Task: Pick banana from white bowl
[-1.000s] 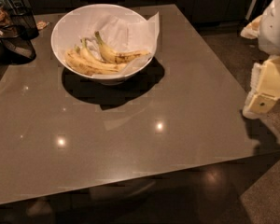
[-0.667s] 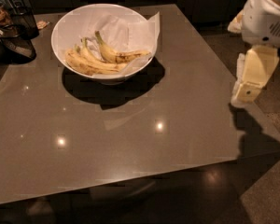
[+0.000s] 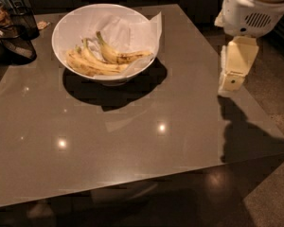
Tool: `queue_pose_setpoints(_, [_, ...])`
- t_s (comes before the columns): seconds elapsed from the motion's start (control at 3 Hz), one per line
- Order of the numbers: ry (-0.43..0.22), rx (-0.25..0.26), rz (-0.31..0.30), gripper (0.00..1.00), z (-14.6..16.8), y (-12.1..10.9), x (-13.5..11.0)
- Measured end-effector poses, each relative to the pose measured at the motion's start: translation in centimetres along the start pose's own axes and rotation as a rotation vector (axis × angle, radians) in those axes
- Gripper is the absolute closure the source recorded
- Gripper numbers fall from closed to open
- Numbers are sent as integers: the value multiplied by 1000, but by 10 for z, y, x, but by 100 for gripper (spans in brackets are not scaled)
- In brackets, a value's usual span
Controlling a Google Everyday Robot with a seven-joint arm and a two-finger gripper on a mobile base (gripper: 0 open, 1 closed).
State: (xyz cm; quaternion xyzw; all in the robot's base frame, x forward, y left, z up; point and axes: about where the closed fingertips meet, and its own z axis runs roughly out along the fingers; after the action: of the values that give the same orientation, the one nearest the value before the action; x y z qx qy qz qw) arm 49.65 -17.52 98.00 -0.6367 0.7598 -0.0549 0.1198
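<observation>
Moved since the earlier frame: the gripper (image 3: 231, 82) has come further left and slightly up in the frame. I see no change in the bowl or the fruit.

Item 1, gripper: hangs below the white arm (image 3: 255, 8) at the right of the frame, over the tabletop's (image 3: 132, 141) right edge. Well apart from the bowl. Seen side-on, and it is fully open.

Item 2, banana (image 3: 120, 56): lies in the white bowl (image 3: 57, 41), upper left of centre. Stem points up-left, and the brown-blotched end rests toward the right wall on the paper sheet (image 3: 132, 30).

Item 3, bunch of paler bananas (image 3: 92, 65): same bowl, touching or just beside the lower left of item 2.

Item 4, dark containers (image 3: 19, 27): far upper left, beside the bowl.

Risks, as I judge them:
- Grabbing the bunch instead, since the fruit lies so close together.
- A grip near the tapered end could let the curved fruit swing or slip out.
- The loose paper could be pinched and lifted along with it.
- A low approach from the right could strike the rim and shove the bowl toward item 4.
</observation>
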Motion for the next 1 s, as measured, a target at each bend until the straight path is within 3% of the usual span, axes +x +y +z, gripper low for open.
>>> queue_pose_setpoints(0.33, [-37,-5,10,0,2,-7,-9])
queue_pose_setpoints(0.67, [-61,-19,-1,0,0,-31,-32])
queue_pose_setpoints(1.0, [-96,15,-29,0,-6,-71,-71])
